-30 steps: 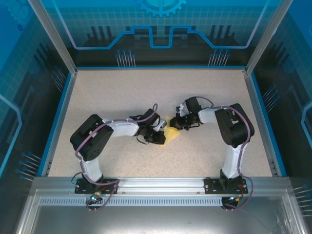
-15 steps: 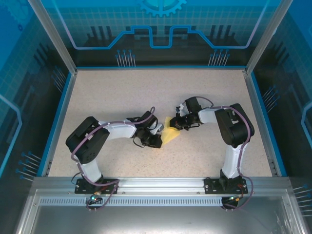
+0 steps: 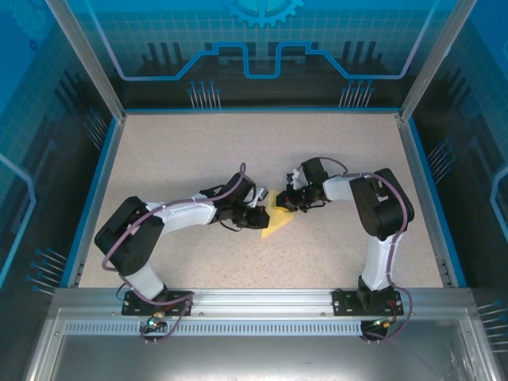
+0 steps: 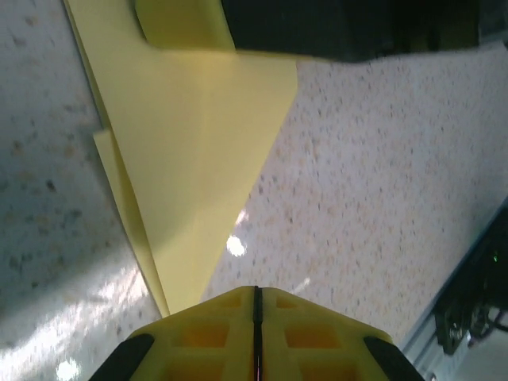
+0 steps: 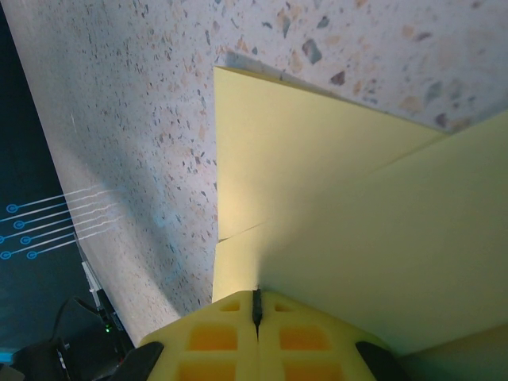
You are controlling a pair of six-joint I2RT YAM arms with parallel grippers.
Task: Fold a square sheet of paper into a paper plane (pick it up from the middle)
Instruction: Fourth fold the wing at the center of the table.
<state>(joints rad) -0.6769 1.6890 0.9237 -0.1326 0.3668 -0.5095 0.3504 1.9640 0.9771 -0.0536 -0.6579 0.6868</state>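
The left gripper (image 4: 255,290) and right gripper (image 5: 255,295) were both closed tight, only the right one's tips down on the folded yellow paper (image 3: 276,221) — flat on the speckled table (image 3: 182,151).

Pale-yellow paper plane (image 3: 275,223), speckled beige table (image 3: 198,151)

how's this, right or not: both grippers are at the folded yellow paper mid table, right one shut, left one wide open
Not quite: the left gripper is shut too, not wide open; the left wrist view shows its jaws closed together. The rest holds: both are at the folded yellow paper mid table, and the right gripper is shut.
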